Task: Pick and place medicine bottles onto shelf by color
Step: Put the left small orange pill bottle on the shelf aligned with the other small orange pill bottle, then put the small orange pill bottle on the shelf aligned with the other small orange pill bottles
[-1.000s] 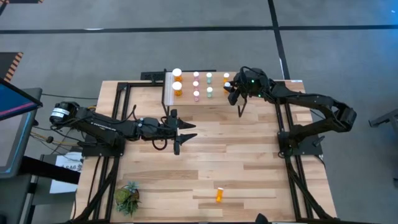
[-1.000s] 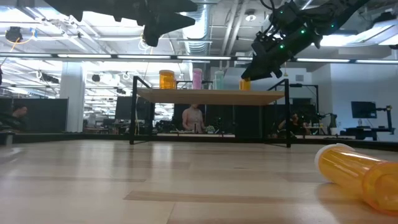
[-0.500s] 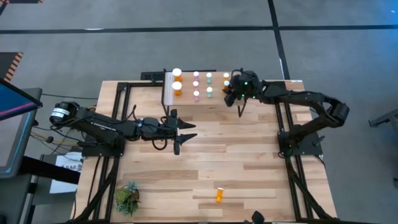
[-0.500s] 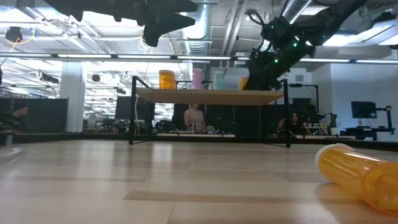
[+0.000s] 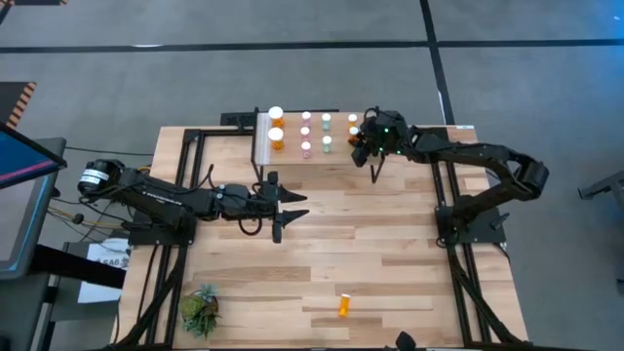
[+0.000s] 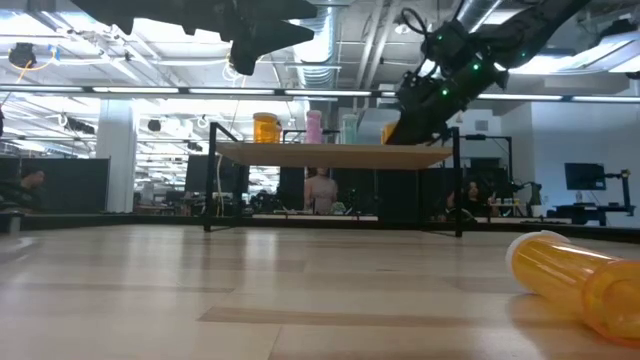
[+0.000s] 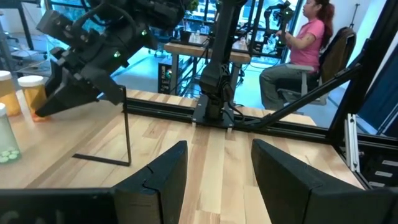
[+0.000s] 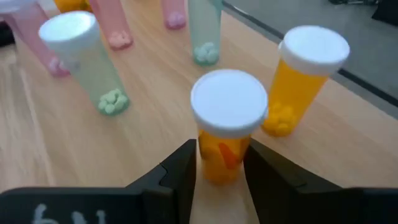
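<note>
A small potted plant (image 5: 201, 310) sits at the near left corner of the table (image 5: 390, 253). Above the table's left middle the left pincer (image 5: 290, 207) hangs with its two dark fingers (image 7: 155, 180) parted and nothing between them.

At the far edge stands the shelf (image 5: 261, 148), a raised light-wood platform with a white strip at its left end. The medicine bottles stand upright on it, all with white caps. Leftmost are two large orange bottles (image 5: 277, 127), one behind the other. To their right come the pink bottles (image 5: 306, 133), whose contents lie as a small pink heap at the bottom. Next are the pale green bottles (image 5: 328, 131); the nearer one (image 8: 87, 65) holds a few round green tablets settled at its base, and so does the farther one (image 8: 205, 31).

At the shelf's right end the right pincer (image 8: 219, 163) is part open around a small orange bottle (image 8: 225, 127), its fingers on either side of the body; the bottle stands upright and holds orange capsules. Just beside it, a second small orange bottle (image 8: 305, 78) stands free on the shelf with yellow tablets piled at the bottom.

Well apart from all these, a lone orange bottle (image 5: 344, 305) lies on its side on the table near the near edge, right of centre.
</note>
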Robot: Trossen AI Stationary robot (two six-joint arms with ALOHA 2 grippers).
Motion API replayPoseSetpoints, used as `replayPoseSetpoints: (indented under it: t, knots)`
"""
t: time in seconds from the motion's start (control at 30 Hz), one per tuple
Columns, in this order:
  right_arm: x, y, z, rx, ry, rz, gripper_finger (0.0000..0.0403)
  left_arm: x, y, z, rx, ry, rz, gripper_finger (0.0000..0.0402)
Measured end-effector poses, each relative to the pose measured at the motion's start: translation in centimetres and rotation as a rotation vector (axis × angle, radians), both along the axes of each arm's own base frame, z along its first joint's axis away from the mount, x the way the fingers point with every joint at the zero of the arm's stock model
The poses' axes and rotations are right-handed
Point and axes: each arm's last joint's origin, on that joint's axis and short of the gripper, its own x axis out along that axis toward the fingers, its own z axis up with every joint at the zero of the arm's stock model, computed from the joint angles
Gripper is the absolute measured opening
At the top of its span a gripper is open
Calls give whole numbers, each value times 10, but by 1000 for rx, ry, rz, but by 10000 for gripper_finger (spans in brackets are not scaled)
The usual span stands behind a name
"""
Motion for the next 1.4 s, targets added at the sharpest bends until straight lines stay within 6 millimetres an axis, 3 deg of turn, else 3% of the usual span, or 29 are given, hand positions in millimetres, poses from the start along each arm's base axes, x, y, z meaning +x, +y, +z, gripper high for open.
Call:
replayPoseSetpoints:
  t: [0.5,0.83,1.0,1.4]
  knots:
    - [-4,8,10,12,-32,44,157,0,0,0,0,0,0,167]
    - [-4,9,10,46,-27,38,247,0,0,0,-1,1,-1,167]
    - [-11,12,14,61,-11,36,264,0,0,-1,-1,8,0,167]
    - [-49,40,57,15,-73,35,265,0,0,-1,-5,12,0,167]
